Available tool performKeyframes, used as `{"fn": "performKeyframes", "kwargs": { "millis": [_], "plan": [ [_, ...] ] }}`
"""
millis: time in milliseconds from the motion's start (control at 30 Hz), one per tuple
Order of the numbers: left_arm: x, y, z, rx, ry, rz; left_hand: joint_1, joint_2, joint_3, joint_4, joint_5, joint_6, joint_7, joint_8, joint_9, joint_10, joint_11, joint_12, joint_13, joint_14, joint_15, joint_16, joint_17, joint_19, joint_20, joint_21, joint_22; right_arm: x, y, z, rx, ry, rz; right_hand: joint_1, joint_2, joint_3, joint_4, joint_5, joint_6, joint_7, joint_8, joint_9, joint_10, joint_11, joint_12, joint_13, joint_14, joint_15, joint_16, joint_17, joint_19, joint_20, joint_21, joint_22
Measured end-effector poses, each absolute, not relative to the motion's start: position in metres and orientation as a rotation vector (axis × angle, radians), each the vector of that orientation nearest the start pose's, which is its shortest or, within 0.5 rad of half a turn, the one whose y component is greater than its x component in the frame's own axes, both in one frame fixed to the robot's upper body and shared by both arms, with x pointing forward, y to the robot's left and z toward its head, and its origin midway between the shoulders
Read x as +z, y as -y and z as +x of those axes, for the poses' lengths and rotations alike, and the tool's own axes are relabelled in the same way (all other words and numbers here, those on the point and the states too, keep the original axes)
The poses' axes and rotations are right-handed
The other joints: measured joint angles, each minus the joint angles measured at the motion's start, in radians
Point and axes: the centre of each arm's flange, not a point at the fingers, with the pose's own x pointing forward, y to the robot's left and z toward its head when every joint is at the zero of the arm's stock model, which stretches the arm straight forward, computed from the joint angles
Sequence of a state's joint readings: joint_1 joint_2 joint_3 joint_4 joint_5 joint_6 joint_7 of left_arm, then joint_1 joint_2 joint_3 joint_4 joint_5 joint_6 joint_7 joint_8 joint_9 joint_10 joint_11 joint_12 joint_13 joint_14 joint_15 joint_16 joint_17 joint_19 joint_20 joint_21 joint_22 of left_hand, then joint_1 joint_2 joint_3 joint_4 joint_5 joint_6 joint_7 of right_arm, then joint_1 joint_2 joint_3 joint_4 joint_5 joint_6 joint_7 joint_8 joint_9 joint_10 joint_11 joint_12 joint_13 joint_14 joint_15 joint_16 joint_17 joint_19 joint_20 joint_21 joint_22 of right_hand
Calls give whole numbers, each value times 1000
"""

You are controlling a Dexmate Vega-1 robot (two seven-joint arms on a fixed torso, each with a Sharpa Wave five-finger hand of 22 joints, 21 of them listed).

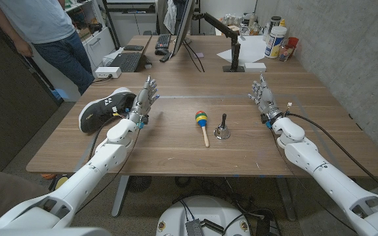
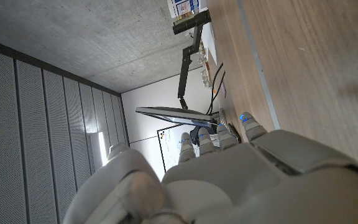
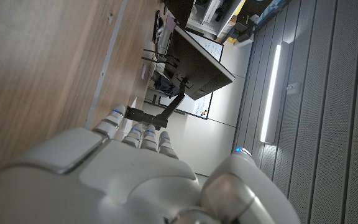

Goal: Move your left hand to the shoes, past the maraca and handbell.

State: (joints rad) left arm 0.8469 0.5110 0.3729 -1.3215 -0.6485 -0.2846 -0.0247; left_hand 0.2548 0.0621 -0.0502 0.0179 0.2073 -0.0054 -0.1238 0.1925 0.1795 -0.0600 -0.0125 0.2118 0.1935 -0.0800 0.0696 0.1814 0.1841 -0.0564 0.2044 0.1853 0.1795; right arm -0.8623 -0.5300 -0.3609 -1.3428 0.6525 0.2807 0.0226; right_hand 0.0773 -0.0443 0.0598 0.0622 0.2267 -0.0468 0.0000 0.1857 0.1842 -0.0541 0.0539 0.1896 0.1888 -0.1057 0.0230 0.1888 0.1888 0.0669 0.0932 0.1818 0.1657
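Left hand point(image 1: 146, 98) raised over the bench point(image 1: 176, 147), fingers apart and reaching toward the far side, holding nothing. Seen from behind in the left wrist view point(image 2: 229, 180), with fingertips point(image 2: 246, 119) spread before a distant monitor. Just left of that hand, close beside it, a black shoe point(image 1: 105, 109) with a white sole, lying on the bench near its left edge; touching or not cannot be told. Shoe's long axis running from near-left to far-right, with the far-right end nearest the hand; which end is the toe cannot be told for sure. Opening of the shoe dark, contents not discernible.

Right of the left hand, around the middle of the bench, a maraca point(image 1: 202, 124) lying flat, coloured head toward the far side, wooden handle pointing near and slightly right. Just right of it, a small handbell point(image 1: 222, 130) standing upright, black handle up, apart from the maraca.

Farther right, right hand point(image 1: 264, 94) likewise raised, fingers apart, gripping nothing; back of it in the right wrist view point(image 3: 135, 180).

On the far side, a keyboard point(image 1: 127, 61), a monitor arm point(image 1: 225, 36) and a white tub point(image 1: 275, 41). At the far left, a person point(image 1: 48, 33) standing.
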Motion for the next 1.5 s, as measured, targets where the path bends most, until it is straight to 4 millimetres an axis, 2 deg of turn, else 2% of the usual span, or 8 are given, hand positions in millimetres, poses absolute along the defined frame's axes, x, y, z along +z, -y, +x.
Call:
{"fn": "performKeyframes", "kwargs": {
  "millis": [633,1500],
  "plan": [
    [-26,-279,645,-231,602,-39,4,4,0,0,0,5,-5,0,0,0,0,0,0,-5,5,0,0,-3,3,4,0,-26,295,636,205,591,26,0,0,0,0,0,0,0,0,0,0,0,0,0,0,0,0,0,0,0,0,0],
    [-19,-283,632,-208,640,0,12,12,0,0,0,13,-5,0,0,0,0,0,0,-15,5,0,0,-3,3,3,0,-24,297,632,205,592,4,5,5,0,0,0,-4,-4,0,0,-5,5,0,0,-11,0,0,0,0,0,0,0]
  ]
}}
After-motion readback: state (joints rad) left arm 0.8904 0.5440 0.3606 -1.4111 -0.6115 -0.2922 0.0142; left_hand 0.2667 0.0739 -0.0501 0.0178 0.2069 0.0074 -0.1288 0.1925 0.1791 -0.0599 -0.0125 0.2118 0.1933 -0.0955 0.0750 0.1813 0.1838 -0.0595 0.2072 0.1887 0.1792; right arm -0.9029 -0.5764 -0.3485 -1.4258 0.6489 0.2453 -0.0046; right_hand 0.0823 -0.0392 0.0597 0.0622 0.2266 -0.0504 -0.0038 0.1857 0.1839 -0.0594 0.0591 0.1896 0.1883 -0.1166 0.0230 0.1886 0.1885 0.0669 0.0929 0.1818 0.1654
